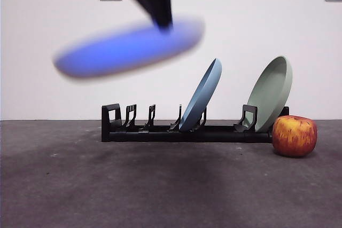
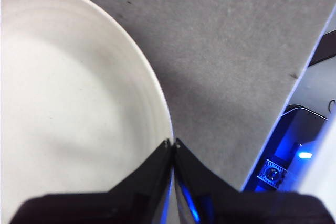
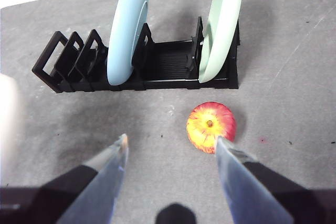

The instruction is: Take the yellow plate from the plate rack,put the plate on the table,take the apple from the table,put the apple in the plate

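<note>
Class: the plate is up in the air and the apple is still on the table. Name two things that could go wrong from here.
1. The left gripper pinches the yellow plate only at its rim, so it could slip or tilt.
2. The apple lies beside the plate rack; the open right gripper might nudge it rolling.

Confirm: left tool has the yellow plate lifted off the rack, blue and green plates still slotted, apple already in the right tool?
Not quite. The apple still sits on the table in front of the rack; the right wrist view shows the right tool open and empty above it. The rest holds: left tool grips the yellow plate, blue plate and green plate stay slotted.
</note>
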`<control>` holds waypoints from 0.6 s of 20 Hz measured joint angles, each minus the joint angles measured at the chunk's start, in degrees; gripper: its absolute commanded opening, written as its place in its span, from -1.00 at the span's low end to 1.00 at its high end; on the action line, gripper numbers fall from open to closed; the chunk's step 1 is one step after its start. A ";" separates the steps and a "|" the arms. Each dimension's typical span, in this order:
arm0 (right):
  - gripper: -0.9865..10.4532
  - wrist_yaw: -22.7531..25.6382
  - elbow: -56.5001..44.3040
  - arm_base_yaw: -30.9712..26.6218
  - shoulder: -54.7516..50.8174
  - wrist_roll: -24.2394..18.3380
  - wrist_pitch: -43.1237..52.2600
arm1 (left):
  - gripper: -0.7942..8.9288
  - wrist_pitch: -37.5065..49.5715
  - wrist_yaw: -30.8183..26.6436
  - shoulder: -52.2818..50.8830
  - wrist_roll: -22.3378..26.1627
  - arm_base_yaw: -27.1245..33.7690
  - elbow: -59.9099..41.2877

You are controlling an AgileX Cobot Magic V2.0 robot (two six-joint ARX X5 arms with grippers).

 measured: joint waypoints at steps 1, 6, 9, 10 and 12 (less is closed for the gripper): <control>-0.33 0.00 0.00 0.00 -0.02 0.00 0.00 | -0.85 3.89 0.00 1.09 0.00 0.00 -3.06; -0.33 0.00 0.02 0.00 -0.09 0.00 0.00 | -0.85 14.36 0.02 10.60 3.65 0.52 -6.86; -0.33 0.00 0.00 0.00 -0.13 0.00 0.00 | -0.85 16.17 0.00 18.32 6.25 1.20 -6.86; -0.33 0.00 0.00 0.00 -0.13 0.00 0.00 | -0.85 16.13 0.02 20.31 6.71 1.46 -6.88; -0.33 -0.02 0.00 0.00 -0.13 0.00 -0.02 | -0.74 16.09 -0.20 21.38 7.21 1.53 -6.86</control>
